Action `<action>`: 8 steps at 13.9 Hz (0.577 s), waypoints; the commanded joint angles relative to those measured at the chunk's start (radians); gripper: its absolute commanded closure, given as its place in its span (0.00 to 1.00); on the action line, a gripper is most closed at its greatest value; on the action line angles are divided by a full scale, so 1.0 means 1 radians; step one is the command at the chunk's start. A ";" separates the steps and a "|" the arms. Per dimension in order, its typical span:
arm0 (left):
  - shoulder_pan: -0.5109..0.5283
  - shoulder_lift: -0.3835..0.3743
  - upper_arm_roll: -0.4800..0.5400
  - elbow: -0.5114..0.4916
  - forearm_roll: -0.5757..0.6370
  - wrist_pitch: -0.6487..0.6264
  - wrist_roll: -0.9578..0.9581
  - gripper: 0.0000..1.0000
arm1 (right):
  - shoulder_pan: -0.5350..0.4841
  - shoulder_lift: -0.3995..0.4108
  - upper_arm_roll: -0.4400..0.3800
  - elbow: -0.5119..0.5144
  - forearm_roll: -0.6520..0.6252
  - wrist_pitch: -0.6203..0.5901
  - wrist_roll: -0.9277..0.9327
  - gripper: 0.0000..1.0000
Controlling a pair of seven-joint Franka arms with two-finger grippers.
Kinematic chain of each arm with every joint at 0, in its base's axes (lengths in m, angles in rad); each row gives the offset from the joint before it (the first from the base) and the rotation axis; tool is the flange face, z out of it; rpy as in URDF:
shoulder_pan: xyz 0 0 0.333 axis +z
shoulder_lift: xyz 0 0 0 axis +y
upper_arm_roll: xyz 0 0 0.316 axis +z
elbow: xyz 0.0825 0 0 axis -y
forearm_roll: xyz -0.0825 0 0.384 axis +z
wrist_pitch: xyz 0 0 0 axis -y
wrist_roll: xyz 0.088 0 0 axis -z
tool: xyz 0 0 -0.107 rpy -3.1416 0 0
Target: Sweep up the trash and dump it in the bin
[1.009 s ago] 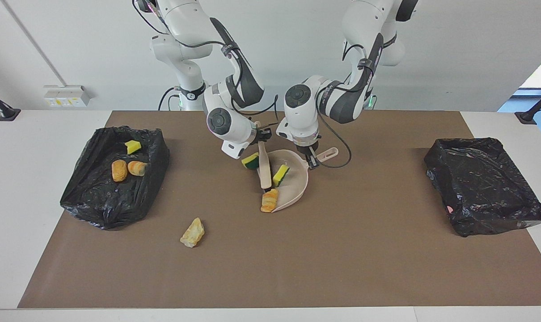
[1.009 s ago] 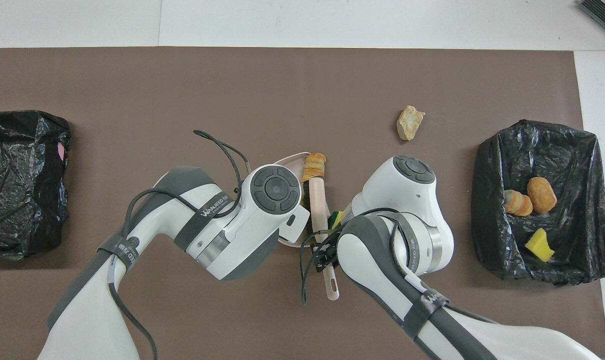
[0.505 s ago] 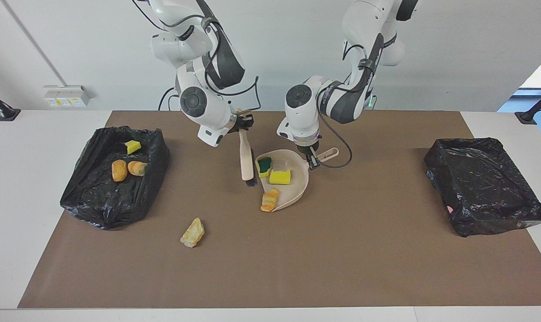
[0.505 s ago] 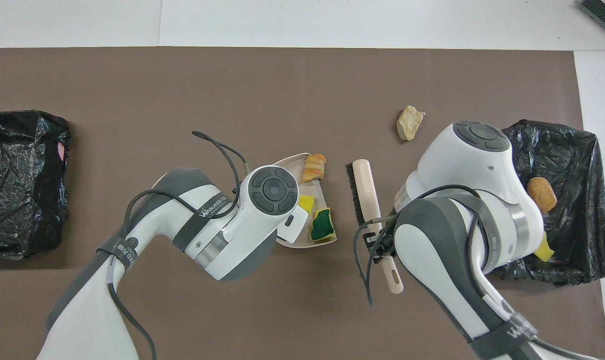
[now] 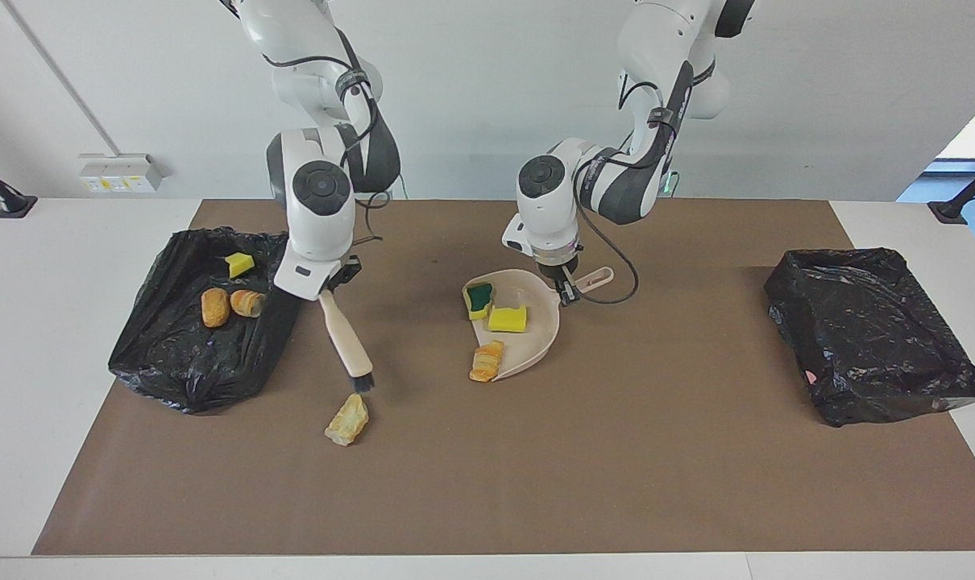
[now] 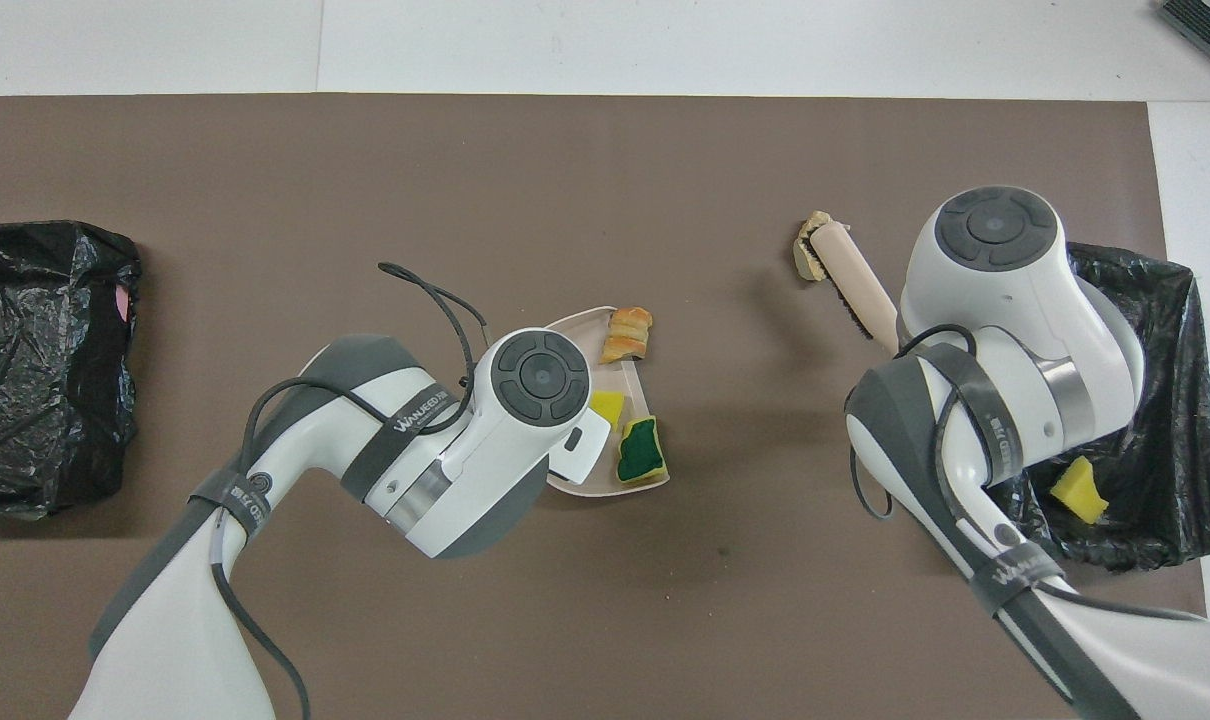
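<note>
Carried away from the dustpan point(image 5: 528, 338), the brush point(image 5: 346, 342) is now held slanted by the right tool point(image 5: 326, 292), clamped on its handle, bristles just beside the loose bread lump point(image 5: 347, 420). The left tool point(image 5: 566, 292) is seemingly closed on the dustpan's handle. Two sponges point(image 5: 507, 319) lie in the pan; a roll point(image 5: 486, 360) at its lip could be spilled if the pan is tilted. Three scraps point(image 5: 215, 306) are binned in the nearby bag point(image 5: 197, 379).

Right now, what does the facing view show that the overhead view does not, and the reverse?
Only the facing view shows the left gripper on the dustpan handle, and two bread lumps in the bin near the right arm. Only the overhead view shows the brush covering part of the loose scrap. Both show the dustpan with two sponges and a bread lump at its lip.
</note>
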 commanded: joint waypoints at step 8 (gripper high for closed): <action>0.015 -0.031 0.004 -0.040 -0.001 -0.012 -0.088 1.00 | -0.040 0.205 0.017 0.122 0.075 0.041 -0.029 1.00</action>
